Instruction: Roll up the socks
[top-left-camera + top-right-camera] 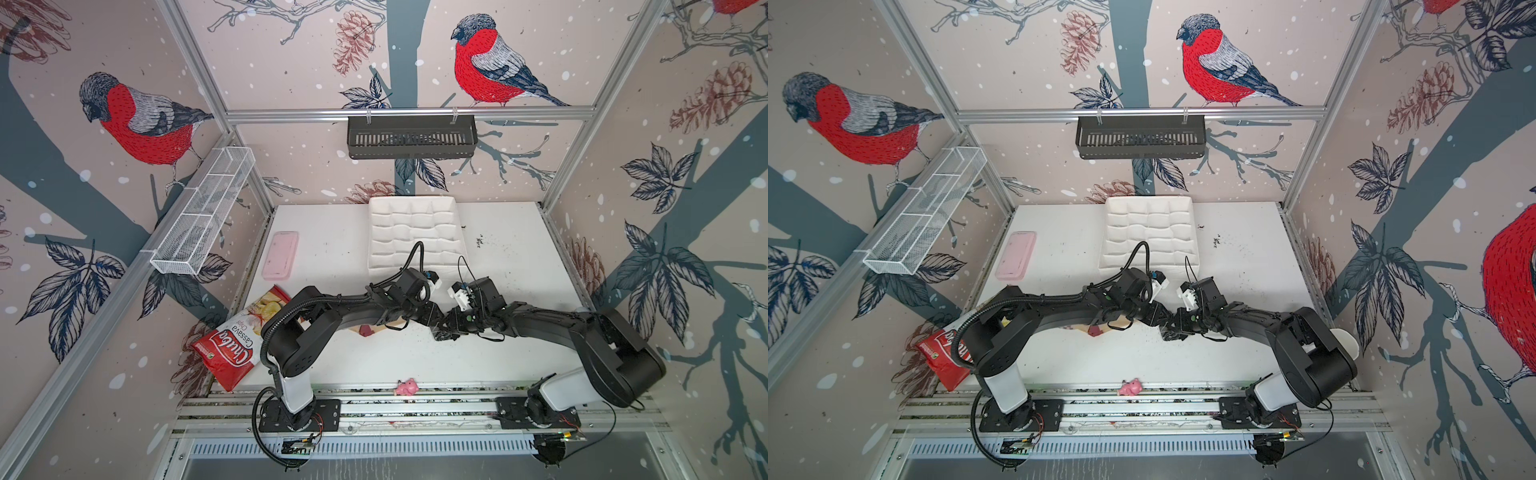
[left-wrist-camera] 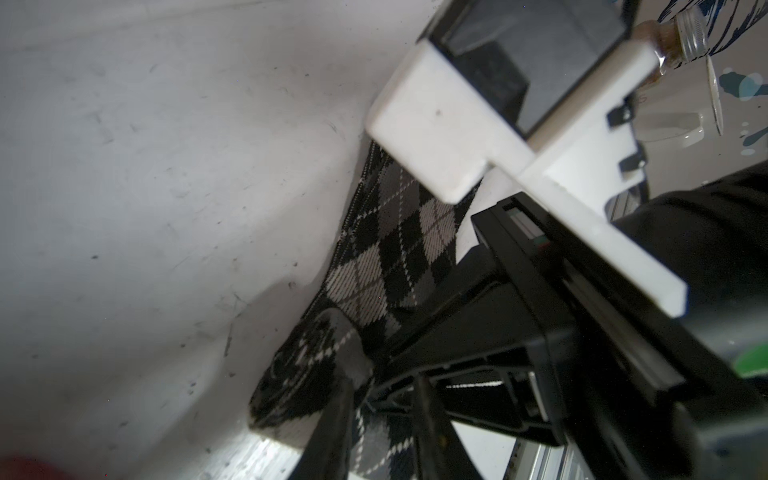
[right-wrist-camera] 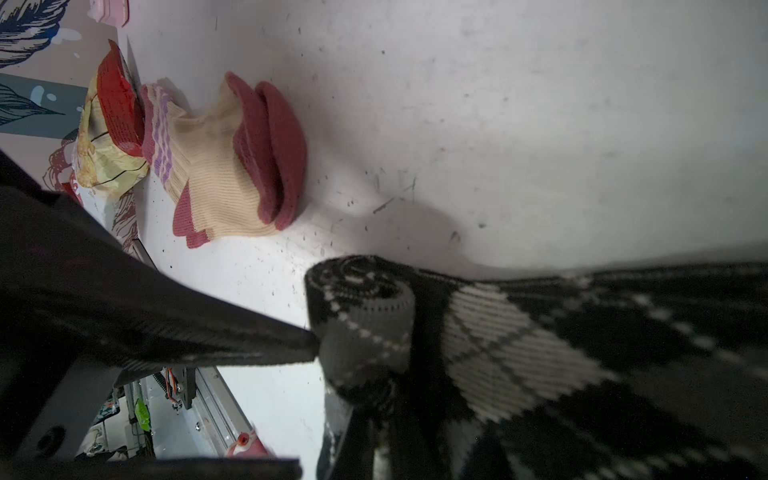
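Note:
The black-grey-white argyle sock (image 2: 395, 249) lies mid-table, one end wound into a tight roll (image 3: 365, 316). My left gripper (image 2: 382, 419) is part open beside the roll. One of its fingers (image 3: 249, 340) touches the roll's end in the right wrist view. My right gripper (image 3: 386, 440) is shut on the same sock just below the roll. In both top views the two grippers meet over the dark sock (image 1: 442, 333) (image 1: 1169, 332). The tan sock (image 3: 224, 166), with maroon toe and purple stripes, lies crumpled apart to the left, mostly under the left arm (image 1: 365, 330).
A red-and-white chips bag (image 1: 241, 336) lies at the table's left edge beside the tan sock. A white moulded tray (image 1: 415, 232) and a pink case (image 1: 280, 254) sit at the back. A small pink toy (image 1: 406, 386) rests on the front rail.

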Controlling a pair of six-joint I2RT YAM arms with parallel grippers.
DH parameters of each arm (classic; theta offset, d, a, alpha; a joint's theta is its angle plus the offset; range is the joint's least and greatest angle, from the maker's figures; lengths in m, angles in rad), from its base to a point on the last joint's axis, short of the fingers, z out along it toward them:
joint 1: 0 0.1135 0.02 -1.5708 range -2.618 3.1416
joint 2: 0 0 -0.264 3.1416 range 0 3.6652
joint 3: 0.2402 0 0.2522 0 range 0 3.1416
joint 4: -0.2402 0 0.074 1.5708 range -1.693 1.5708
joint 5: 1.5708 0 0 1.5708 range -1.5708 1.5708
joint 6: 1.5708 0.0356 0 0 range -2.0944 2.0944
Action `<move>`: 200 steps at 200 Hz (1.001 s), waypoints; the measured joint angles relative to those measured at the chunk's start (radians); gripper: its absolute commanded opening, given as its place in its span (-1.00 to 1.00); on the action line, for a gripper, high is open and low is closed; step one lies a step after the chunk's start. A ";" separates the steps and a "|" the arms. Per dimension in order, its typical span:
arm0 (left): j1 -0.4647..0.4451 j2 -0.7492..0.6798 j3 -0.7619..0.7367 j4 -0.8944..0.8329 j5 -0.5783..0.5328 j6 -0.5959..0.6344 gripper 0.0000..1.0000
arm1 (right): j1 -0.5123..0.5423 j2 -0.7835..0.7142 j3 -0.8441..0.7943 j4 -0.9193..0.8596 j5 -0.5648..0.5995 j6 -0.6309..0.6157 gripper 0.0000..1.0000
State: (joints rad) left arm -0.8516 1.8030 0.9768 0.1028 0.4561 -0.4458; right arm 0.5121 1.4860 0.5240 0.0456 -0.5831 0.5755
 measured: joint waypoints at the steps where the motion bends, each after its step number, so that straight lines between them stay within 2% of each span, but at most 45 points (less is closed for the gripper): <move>1: 0.000 0.001 0.000 0.001 0.002 0.000 -0.47 | -0.001 0.001 0.000 0.002 -0.001 0.000 -0.89; 52: -0.004 0.051 0.003 0.037 0.038 -0.023 -0.50 | -0.032 0.012 -0.019 0.024 -0.039 -0.008 -0.85; 85: -0.003 0.086 0.013 0.076 0.061 -0.027 -0.53 | -0.045 -0.009 -0.030 0.014 -0.024 -0.018 -0.77; 145: -0.002 0.149 0.021 0.128 0.092 -0.026 -0.55 | -0.048 -0.080 -0.011 -0.089 0.105 -0.030 -0.43; 154: -0.002 0.159 0.022 0.132 0.095 -0.026 -0.55 | -0.048 -0.089 -0.005 -0.108 0.129 -0.036 -0.29; 200: -0.004 0.198 0.059 0.130 0.092 -0.023 -0.56 | -0.048 -0.147 0.018 -0.201 0.248 -0.055 -0.16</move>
State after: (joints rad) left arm -0.8558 2.0006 1.0359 0.2325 0.5476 -0.4683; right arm 0.4644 1.3388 0.5423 -0.1558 -0.3347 0.5209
